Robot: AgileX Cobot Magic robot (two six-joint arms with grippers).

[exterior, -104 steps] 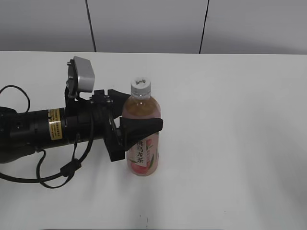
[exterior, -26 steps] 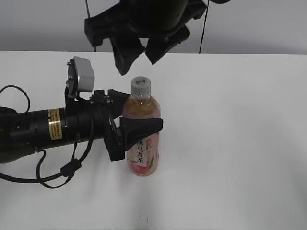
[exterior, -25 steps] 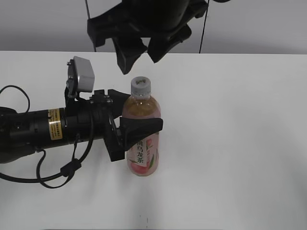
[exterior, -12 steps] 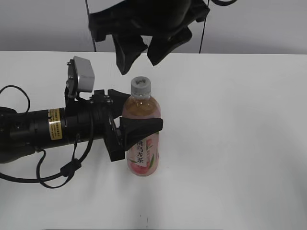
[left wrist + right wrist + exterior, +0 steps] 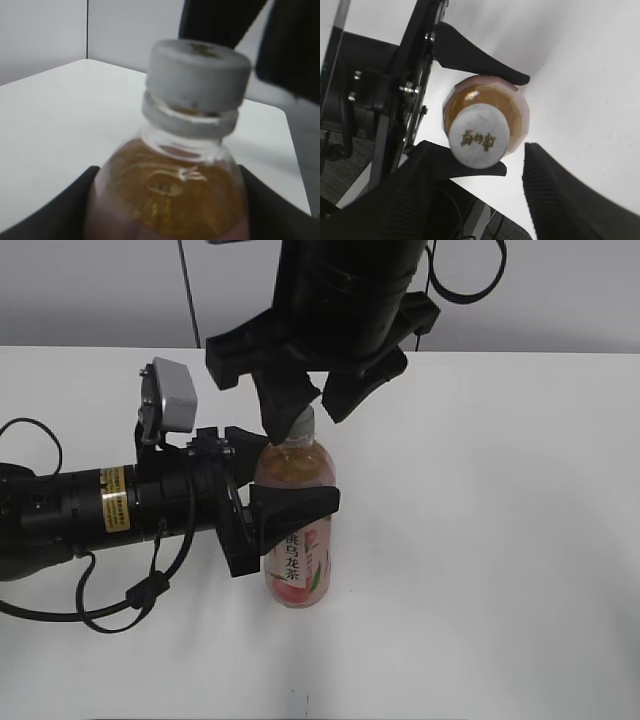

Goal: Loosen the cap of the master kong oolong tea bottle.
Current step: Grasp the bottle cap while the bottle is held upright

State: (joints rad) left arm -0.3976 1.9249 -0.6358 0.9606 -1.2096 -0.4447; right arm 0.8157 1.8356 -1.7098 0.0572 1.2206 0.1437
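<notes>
Bottle front and centre: the master kong oolong tea bottle [image 5: 297, 540] stands upright on the white table [image 5: 500, 540], pink label facing us, amber tea up to the shoulder. The left gripper [image 5: 285, 475] comes in from the left side, held level well above the tabletop, and its two black fingers are clamped on the bottle's upper body, one in front, one behind; the right wrist view shows them pressed against both sides of it from above. Up top, the cap [image 5: 479, 135] sits on the neck, white with a dark mark on its face. Behind and above, the right gripper [image 5: 312, 405] hangs over the bottle, jaws part open, one finger on each side of the cap and neither touching it. Beyond that, the grey panelled wall [image 5: 100, 290].
</notes>
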